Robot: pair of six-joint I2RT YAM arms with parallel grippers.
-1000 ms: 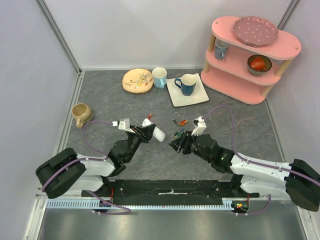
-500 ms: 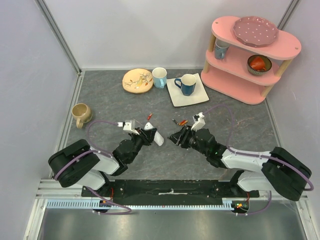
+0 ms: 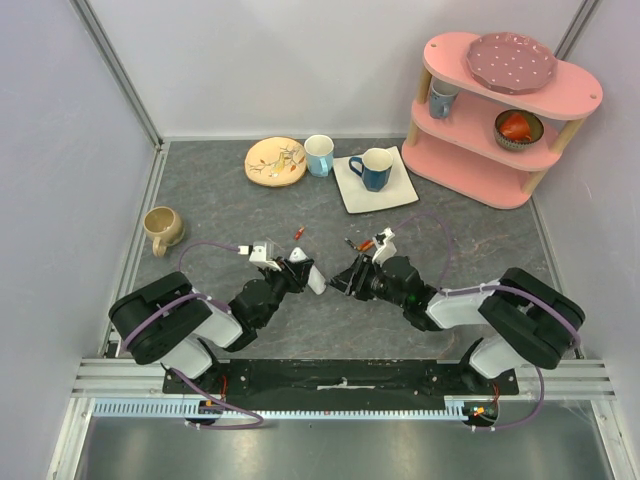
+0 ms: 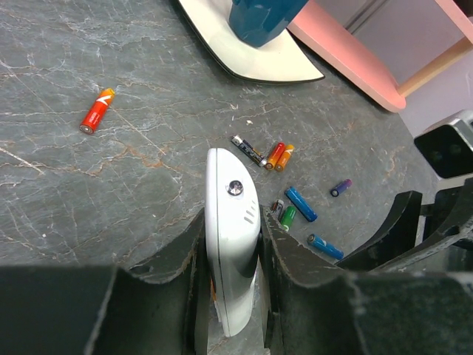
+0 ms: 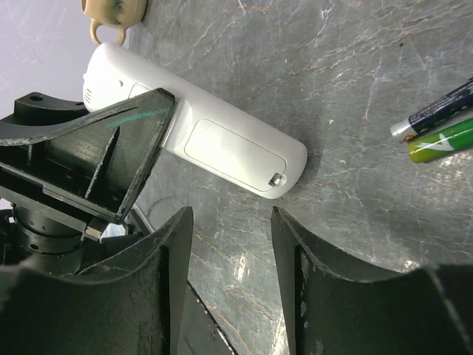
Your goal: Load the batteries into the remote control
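Remote control (image 4: 230,192) held for cover access.
Left fingers (image 4: 174,259) clamp it steady; right fingers (image 5: 159,274) stand open, empty, facing its battery cover (image 5: 233,151).

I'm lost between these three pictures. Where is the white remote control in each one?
Top external: the remote control sits at centre, held by the left claw.
Left wrist: bottom centre, pinched in that same claw.
Right wrist: upper left, slanting.
Shared landmark: the loose batteries beside it.
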